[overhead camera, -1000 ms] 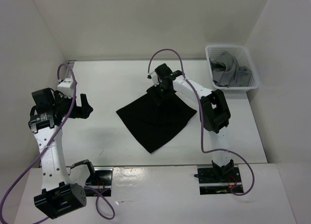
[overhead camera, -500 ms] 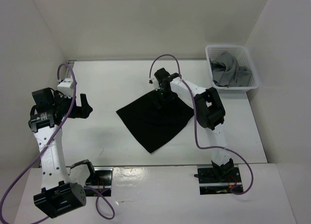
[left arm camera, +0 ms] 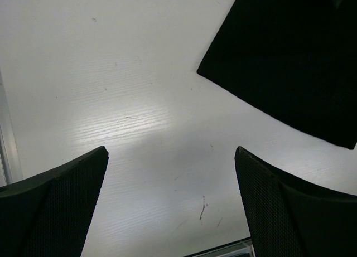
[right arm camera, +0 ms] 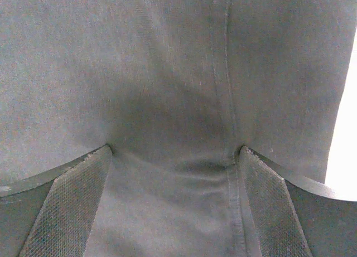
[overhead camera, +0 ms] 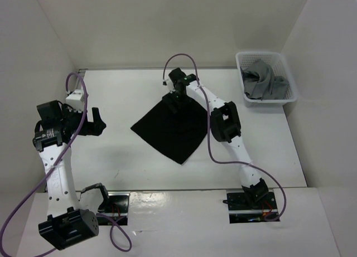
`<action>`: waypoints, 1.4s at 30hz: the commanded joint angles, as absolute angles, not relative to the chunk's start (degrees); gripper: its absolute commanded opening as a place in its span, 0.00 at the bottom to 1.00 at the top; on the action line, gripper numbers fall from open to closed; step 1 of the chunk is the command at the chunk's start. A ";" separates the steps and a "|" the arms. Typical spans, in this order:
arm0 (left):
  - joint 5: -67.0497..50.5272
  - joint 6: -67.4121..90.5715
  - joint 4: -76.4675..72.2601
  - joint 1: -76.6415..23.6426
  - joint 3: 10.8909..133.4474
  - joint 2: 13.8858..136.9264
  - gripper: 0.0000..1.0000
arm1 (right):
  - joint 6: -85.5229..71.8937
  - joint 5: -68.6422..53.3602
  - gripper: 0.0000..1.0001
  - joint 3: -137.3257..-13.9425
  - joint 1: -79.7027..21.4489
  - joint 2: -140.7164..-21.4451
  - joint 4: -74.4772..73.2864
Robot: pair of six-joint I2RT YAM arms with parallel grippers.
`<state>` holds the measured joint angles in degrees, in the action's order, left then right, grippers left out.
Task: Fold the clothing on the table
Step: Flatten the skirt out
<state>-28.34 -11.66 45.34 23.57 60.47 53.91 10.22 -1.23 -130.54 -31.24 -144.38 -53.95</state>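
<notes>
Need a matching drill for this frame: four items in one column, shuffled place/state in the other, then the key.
Items
1. black clothing
2. grey garment
3. left gripper
4. right gripper

Place or state
A. bunched in the white basket at the far right
B. open above bare table, left of the dark cloth
C. open, close over black fabric at its far corner
D. spread flat, mid-table

Pairs: 1-D, 2-A, 3-B, 4-C
</notes>
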 commanded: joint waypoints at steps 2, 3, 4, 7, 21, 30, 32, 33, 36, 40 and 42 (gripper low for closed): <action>-28.74 -10.99 43.95 23.99 60.12 54.32 1.00 | 17.56 -3.77 0.99 -156.03 -34.26 -159.32 -67.81; -28.74 -10.99 43.95 23.99 60.12 54.32 1.00 | 20.01 -2.39 0.99 -156.35 -35.15 -159.95 -66.28; -28.74 -10.99 43.95 23.99 60.12 54.32 1.00 | 21.43 -2.37 0.99 -156.36 -36.20 -160.66 -65.75; -28.74 -10.99 43.95 24.52 60.12 54.32 1.00 | 24.60 -4.47 0.99 -166.62 -40.51 -165.31 -69.95; -29.27 -10.99 43.95 24.52 60.12 54.84 1.00 | 28.03 -17.75 0.99 -179.65 -49.04 -161.56 -73.21; -29.79 -10.99 43.95 24.52 60.12 53.79 1.00 | 28.04 -17.75 0.99 -176.14 -48.96 -144.25 -73.92; -29.79 -10.99 43.95 24.52 60.12 53.79 1.00 | 27.34 -17.75 0.99 -172.20 -48.00 -140.03 -73.92; -29.79 -10.99 43.95 24.52 60.12 53.79 1.00 | 26.38 -18.62 0.99 -167.22 -47.29 -135.40 -73.39; -29.79 -10.99 43.95 24.52 60.12 54.32 1.00 | 22.09 -27.02 0.99 -154.40 -40.63 -126.87 -71.20; -30.32 -11.51 44.47 24.52 60.12 54.93 1.00 | 20.05 -34.74 0.99 -134.18 -28.32 -117.65 -68.40; -30.32 -11.51 44.47 24.52 60.12 54.93 1.00 | 20.04 -32.18 0.99 -117.01 -27.33 -111.56 -61.57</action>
